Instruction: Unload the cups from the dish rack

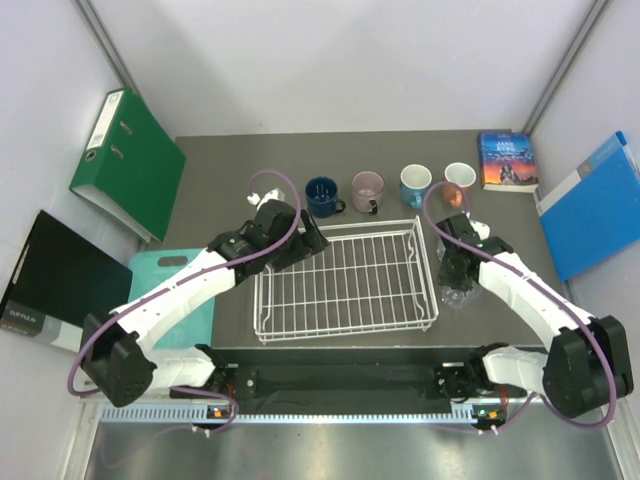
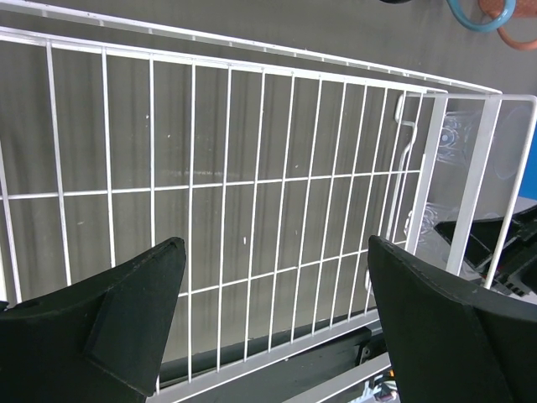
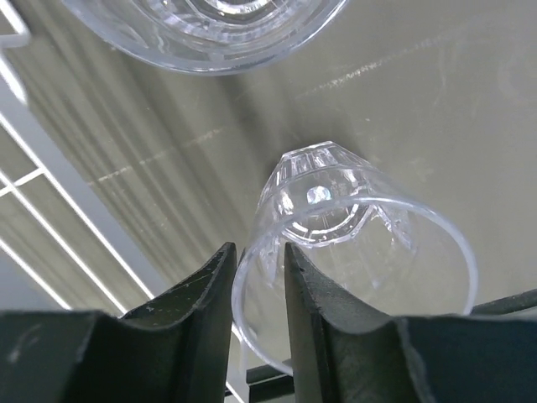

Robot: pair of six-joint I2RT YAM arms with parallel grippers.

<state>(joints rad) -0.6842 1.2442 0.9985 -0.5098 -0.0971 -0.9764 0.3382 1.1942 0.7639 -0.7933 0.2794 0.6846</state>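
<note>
The white wire dish rack [image 1: 345, 333] sits mid-table with nothing in it; it also shows in the left wrist view [image 2: 252, 44]. Behind it stand the navy mug [image 1: 322, 195], pink mug [image 1: 367, 189], light blue mug [image 1: 415, 184] and orange mug [image 1: 459, 182]. My left gripper [image 1: 310, 240] [image 2: 277, 260] is open and empty over the rack's back left part. My right gripper [image 1: 455, 275] [image 3: 262, 252] is opening to release the rim of a clear tumbler [image 3: 336, 210], just right of the rack and low over the table. A second tumbler [image 3: 210, 25] stands close beyond it.
A teal cutting board [image 1: 165, 275] lies left of the rack. A green binder [image 1: 128, 160] and a black folder [image 1: 55, 280] lean at the left. A book [image 1: 507, 160] and a blue folder [image 1: 595, 205] are at the right. The rack's right wall [image 3: 50, 176] is beside the first tumbler.
</note>
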